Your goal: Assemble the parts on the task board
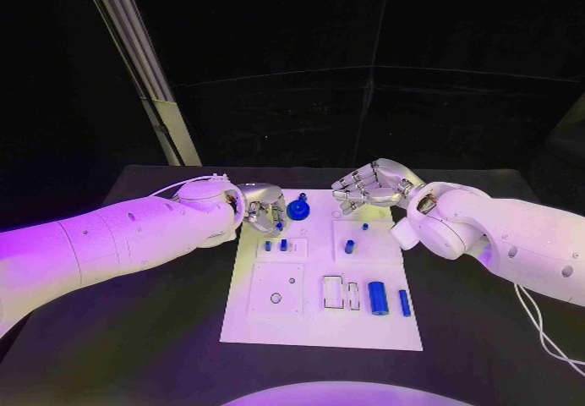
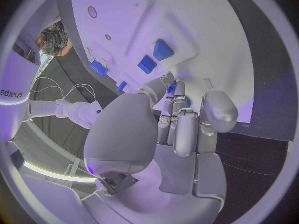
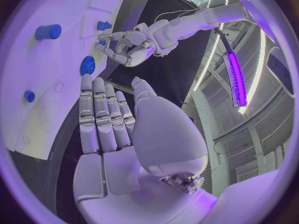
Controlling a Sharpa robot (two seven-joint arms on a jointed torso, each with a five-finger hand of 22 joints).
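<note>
Likely step: seating a small part near the gear [image 1: 298,207] at the far end of the board [image 1: 320,331]. Left robot hand [image 1: 259,211] low over the board's far left corner, just beside the gear, fingers curled in; a speck of blue between the fingertips in the left wrist view, perhaps a pinched part, but cannot tell for sure. Right robot hand [image 1: 372,188] above the far right corner, fingers straight and side by side in its own wrist view, holding nothing. To do this well: bring the left fingertips straight down over the seat, hold the part's axis square to the board, press only once lined up, and avoid brushing the gear. Hold the right robot hand high and clear of the short pegs [image 1: 276,245] standing in the middle row, or use it to steady the board's edge against sliding on the table [image 1: 146,338]. Long cylinder [image 1: 379,298] lying flat near the board's near right corner, beside a thinner one [image 1: 405,302]; long axes parallel, running along the board's long side, pointing from the robot toward the far end. Gear flat on the board, its axis upright.
</note>
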